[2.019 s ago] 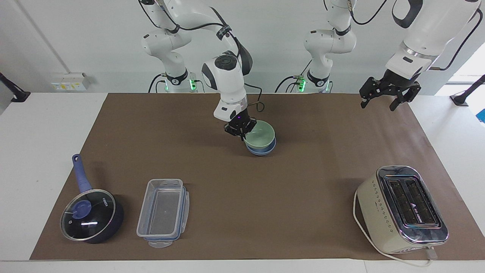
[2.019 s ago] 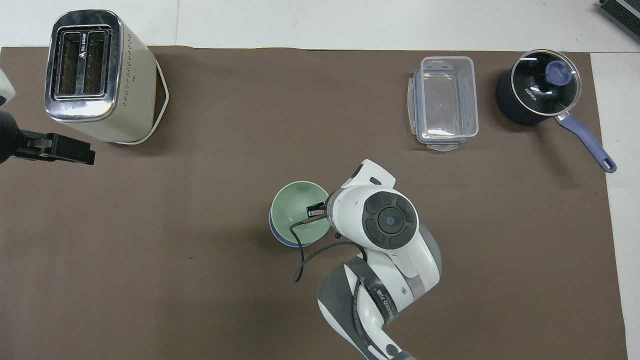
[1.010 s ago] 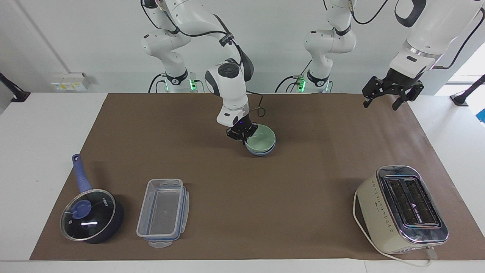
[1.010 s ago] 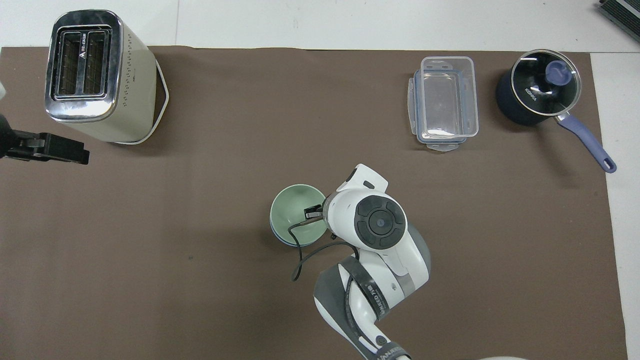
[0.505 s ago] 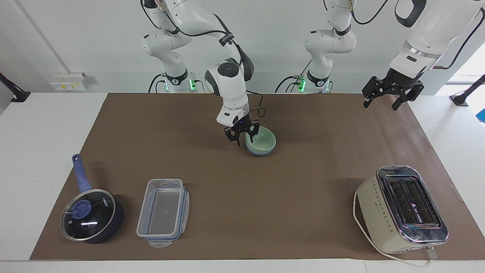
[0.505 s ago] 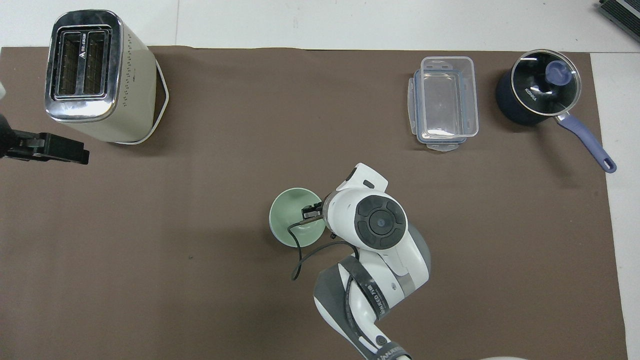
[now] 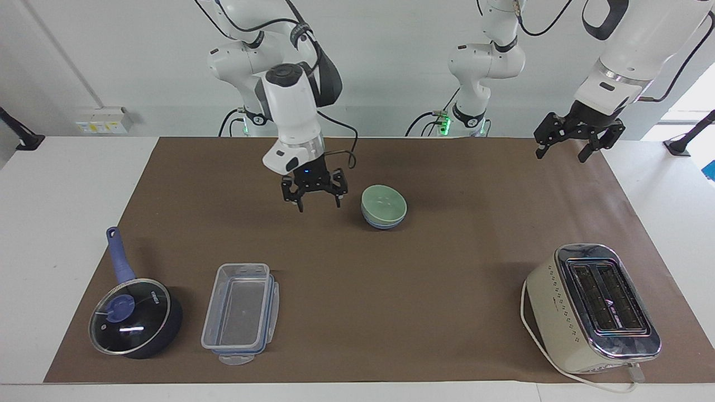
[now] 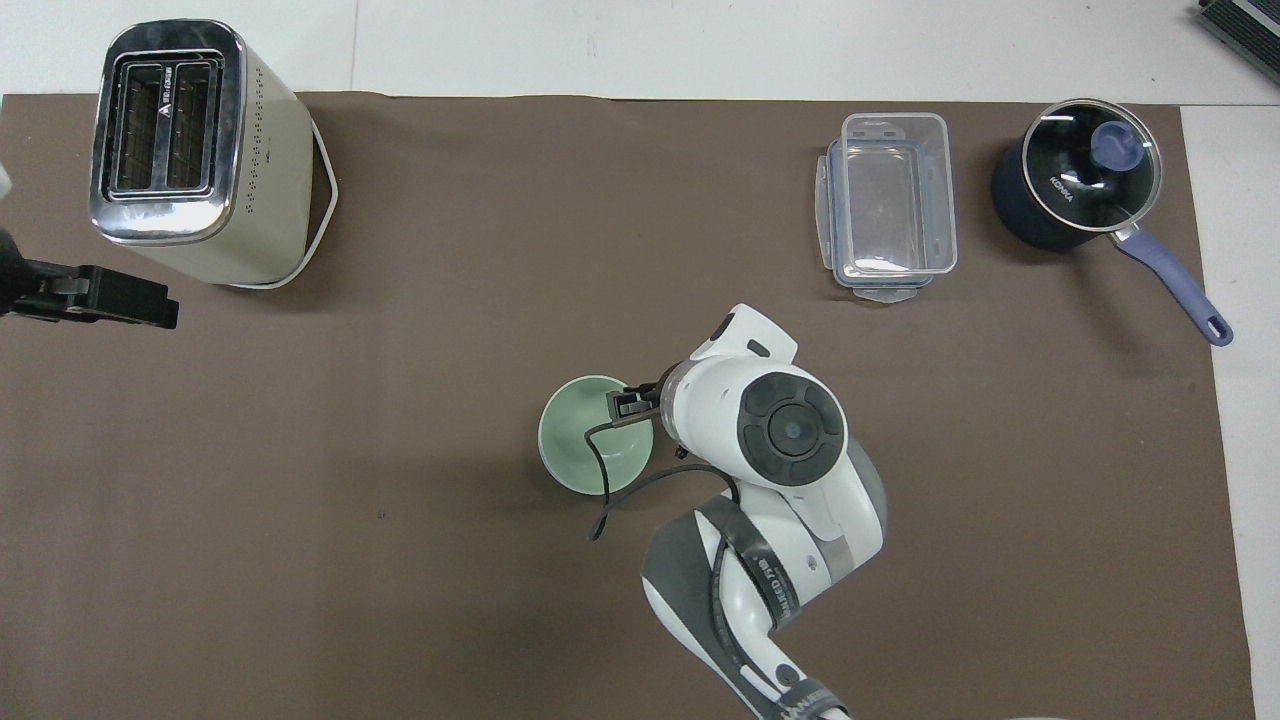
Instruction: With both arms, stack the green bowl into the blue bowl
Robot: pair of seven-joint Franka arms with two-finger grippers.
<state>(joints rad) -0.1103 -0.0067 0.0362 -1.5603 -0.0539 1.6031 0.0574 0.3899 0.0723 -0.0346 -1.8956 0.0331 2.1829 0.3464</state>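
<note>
The pale green bowl sits nested in the periwinkle-blue bowl on the brown mat near the middle. In the overhead view the green bowl hides the blue one. My right gripper is open and empty. It hangs in the air just beside the bowls, toward the right arm's end, touching neither. In the overhead view its wrist covers it. My left gripper is open and empty, and waits raised over the mat's side at the left arm's end.
A cream toaster stands far from the robots at the left arm's end. A clear plastic container and a dark blue lidded saucepan lie far from the robots at the right arm's end.
My right gripper let go of the green bowl's rim, opened, rose and moved off toward the right arm's end. The green bowl settled into the blue bowl. The left arm barely moved.
</note>
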